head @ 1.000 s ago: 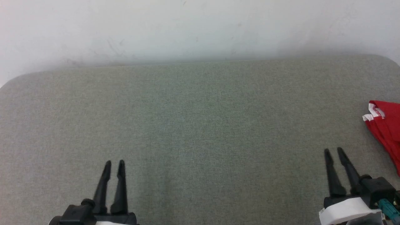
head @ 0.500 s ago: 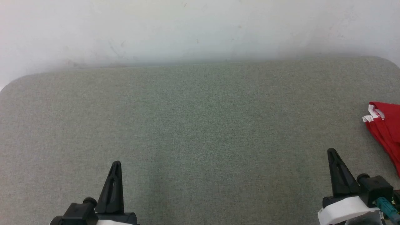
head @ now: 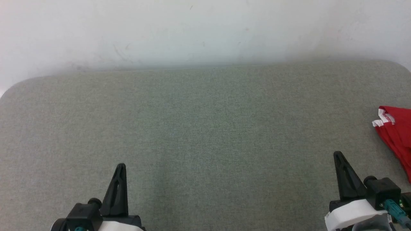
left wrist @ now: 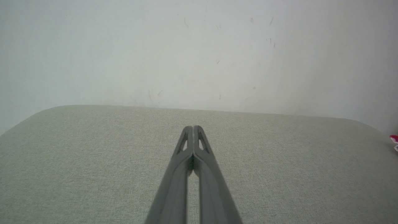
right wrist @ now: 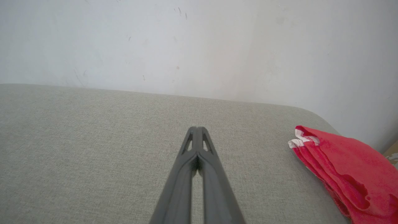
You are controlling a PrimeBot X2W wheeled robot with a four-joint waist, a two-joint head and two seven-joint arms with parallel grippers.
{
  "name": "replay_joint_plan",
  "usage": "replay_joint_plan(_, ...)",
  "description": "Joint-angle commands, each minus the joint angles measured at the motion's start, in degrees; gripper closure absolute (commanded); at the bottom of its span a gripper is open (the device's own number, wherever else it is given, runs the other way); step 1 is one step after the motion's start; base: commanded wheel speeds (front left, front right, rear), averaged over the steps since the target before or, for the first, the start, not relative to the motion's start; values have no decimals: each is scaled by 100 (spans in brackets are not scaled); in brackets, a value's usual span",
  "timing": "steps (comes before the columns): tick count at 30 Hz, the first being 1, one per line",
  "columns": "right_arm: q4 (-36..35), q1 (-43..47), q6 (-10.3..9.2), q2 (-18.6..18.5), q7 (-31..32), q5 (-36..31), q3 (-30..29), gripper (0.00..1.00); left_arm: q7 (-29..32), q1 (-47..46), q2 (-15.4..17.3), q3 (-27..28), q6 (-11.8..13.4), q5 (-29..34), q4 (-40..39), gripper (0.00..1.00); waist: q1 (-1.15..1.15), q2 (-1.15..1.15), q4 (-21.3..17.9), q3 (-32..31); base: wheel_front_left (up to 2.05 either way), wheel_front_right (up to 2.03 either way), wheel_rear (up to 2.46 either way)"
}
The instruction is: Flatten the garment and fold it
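The garment (head: 396, 134) is a bunched heap of bright red cloth with a bit of white band, lying at the right edge of the grey-green table (head: 205, 128). In the right wrist view the garment (right wrist: 345, 168) sits well to the right of my fingers, untouched. My right gripper (head: 337, 155) hovers at the lower right, shut, tips pressed together (right wrist: 196, 129) with nothing between them. My left gripper (head: 121, 166) is at the lower left, also shut and holding nothing (left wrist: 193, 128). A sliver of red garment (left wrist: 394, 139) shows at the far right of the left wrist view.
A pale, scuffed wall (head: 205, 29) rises just behind the table's far edge. The table has rounded far corners (head: 13, 86). Bare fabric surface spreads between and ahead of both grippers.
Both grippers closed: their fingers stood apart a second ago and now meet. The head view has shifted slightly downward; the garment has not moved.
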Motion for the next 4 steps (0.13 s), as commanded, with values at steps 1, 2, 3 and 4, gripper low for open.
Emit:
replay_joint_plan(1,-37,-62,-3,5,24,10,19,100,17,-112,-9,28,7,97,27,100,0,0,1,-3,0,0,0)
replay_joint_plan(2,-41,-66,-3,5,36,10,24,100,29,-122,-9,29,7,105,33,100,0,0,2,-6,0,0,0)
replay_joint_plan(3,-45,-69,-3,5,48,10,28,100,41,-131,-10,31,7,113,40,100,0,0,4,-10,0,0,0)
replay_joint_plan(4,-49,-73,-3,6,59,11,32,100,53,-140,-10,32,8,120,46,100,0,0,5,-14,0,0,0)
